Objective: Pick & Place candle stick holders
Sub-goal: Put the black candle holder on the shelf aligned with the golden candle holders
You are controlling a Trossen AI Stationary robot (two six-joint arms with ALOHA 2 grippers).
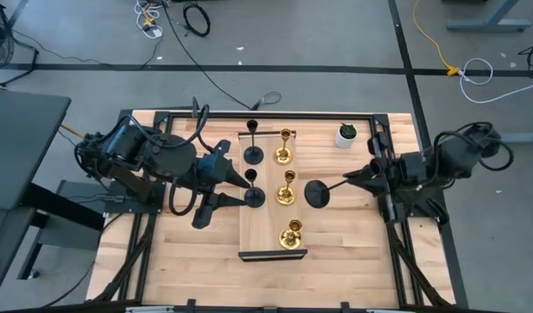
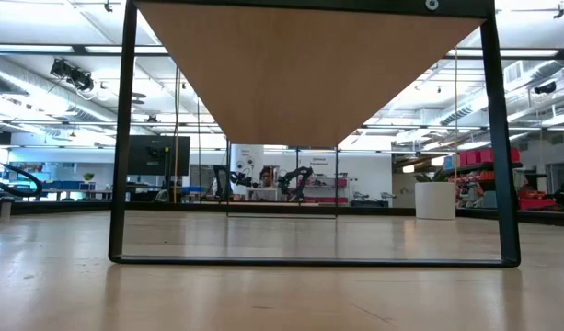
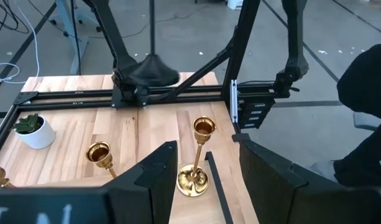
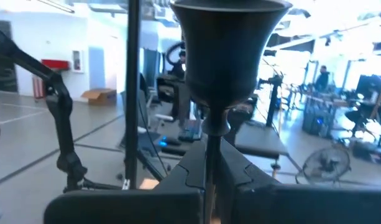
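Two black candle stick holders [image 1: 253, 156] [image 1: 253, 196] and three gold ones [image 1: 283, 156] [image 1: 286, 196] [image 1: 290, 236] stand on their round bases on a light wooden shelf [image 1: 268, 222] in the table's middle. My right gripper [image 1: 349, 180] is shut on a third black holder [image 1: 316, 193] just right of the shelf. My left gripper [image 1: 234, 176] is open and empty at the shelf's left edge, beside the black holders. In its wrist view, the open fingers [image 3: 206, 144] frame a gold holder [image 3: 195, 177] farther off. My right gripper pinches the black holder's thin stem [image 4: 209, 149] between its two fingers, below the cup [image 4: 227, 50]. The fingers come level from the table's right side and lie across the stem. The holder is tilted, cup toward my right arm, with its base [image 3: 150, 71] lifted clear of the table.
A small white pot with a green plant [image 1: 346, 135] stands at the far right of the table. The shelf rests on a black frame [image 2: 125, 248], open underneath. A black rail [image 1: 275, 116] borders the table's far edge. Bare wood lies right of the shelf.
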